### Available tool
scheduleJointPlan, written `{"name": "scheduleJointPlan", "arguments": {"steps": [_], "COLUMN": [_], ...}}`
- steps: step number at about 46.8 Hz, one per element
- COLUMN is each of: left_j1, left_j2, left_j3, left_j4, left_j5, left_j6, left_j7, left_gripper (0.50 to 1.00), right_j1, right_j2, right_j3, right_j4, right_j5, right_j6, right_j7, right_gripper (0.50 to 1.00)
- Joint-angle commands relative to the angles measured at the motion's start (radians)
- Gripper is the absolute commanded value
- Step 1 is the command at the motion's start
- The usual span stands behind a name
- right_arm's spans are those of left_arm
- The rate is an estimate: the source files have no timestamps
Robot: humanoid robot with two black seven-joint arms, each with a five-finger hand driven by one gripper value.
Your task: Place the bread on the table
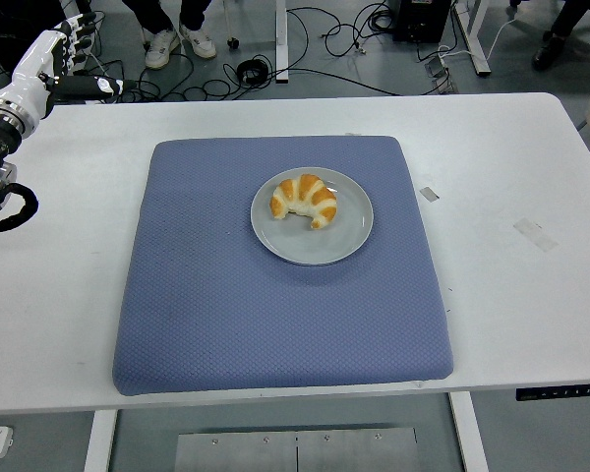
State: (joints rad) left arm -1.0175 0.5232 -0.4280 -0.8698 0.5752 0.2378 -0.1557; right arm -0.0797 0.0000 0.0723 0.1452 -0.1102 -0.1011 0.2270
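One croissant [304,200] lies on one grey plate [349,242], curved with its ends toward six o'clock. The plate rests on one blue mat [226,315], a little toward twelve o'clock of its middle, on the white surface [531,305]. My left hand [54,54] hangs at ten o'clock, well apart, fingers loosely extended, holding nothing. Two shoes [180,44] show at twelve o'clock.

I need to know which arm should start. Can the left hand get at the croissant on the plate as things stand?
Probably yes. The left hand is raised at the table's far left corner, holding nothing, and nothing stands between it and the croissant, which lies uncovered on the grey plate on the blue mat.
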Motion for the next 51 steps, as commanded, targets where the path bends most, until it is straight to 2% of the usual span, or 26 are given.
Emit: {"name": "scheduleJointPlan", "arguments": {"steps": [1,43,51], "left_j1": [-0.001,-0.024,-0.033], "left_j2": [0.0,0.0,-0.026], "left_j3": [0.005,-0.006,0.006], "left_j4": [0.0,-0.005,-0.006], "left_j5": [0.002,0.005,0.02], "left_j6": [0.0,0.0,0.012], "left_j7": [-0.001,0.015,0.016], "left_gripper": [0.977,0.978,0.978], "right_j1": [0.0,0.0,0.0], "right_j2": [0.0,0.0,0.0], "right_j3": [0.0,0.0,0.001], "right_j4": [-0.001,-0.001,-0.001], "right_j5": [0.0,0.0,0.0], "right_j6": [0.0,0.0,0.0], "right_j7": [0.0,0.0,0.0], "right_gripper": [1.0,1.0,1.0]}}
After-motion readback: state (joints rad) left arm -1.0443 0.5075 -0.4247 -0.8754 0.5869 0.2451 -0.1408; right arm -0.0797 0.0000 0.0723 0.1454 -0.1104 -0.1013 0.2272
